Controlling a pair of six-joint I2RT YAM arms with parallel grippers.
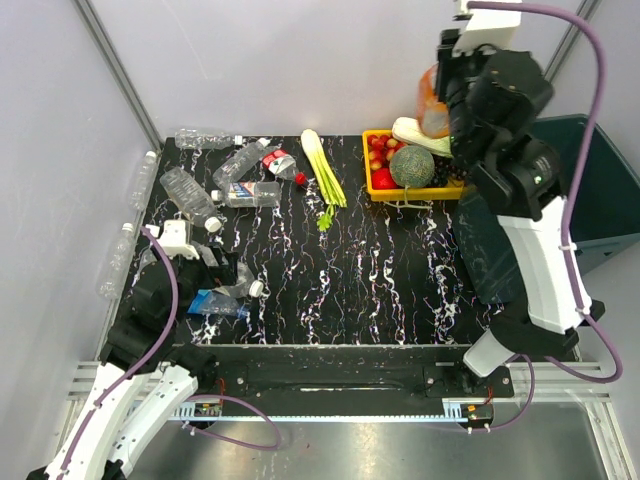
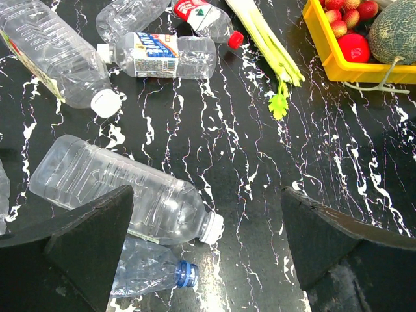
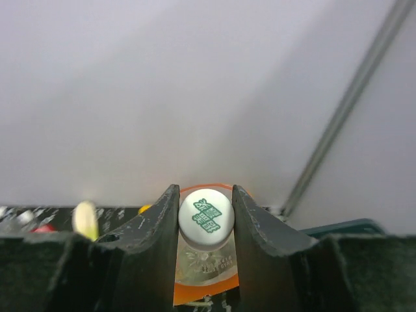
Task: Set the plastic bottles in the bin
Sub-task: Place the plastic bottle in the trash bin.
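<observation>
Grey walls behind, black marbled counter [image 1: 380, 270] below. Gripping orange bottle [image 3: 208, 292] at the neck with right pincer [image 3: 206, 218], cap facing back toward wrist, high over tray [image 1: 415, 194]. Hangs left of and above bin [image 1: 600, 200], nearer this arm. Holding left pincer [image 2: 205, 195] wide open above clear bottles [image 2: 123, 195] lying crosswise beneath, caps pointing right.

Bin [image 1: 612, 185] was half hidden behind the right arm [image 1: 530, 240] and cut by the frame edge. Orange bottle [image 3: 208, 290] showed mostly its cap [image 3: 207, 220] between the fingers [image 3: 156, 253]; cap print was unreadable. Melon [image 2: 393, 32] was cropped in left wrist view.
</observation>
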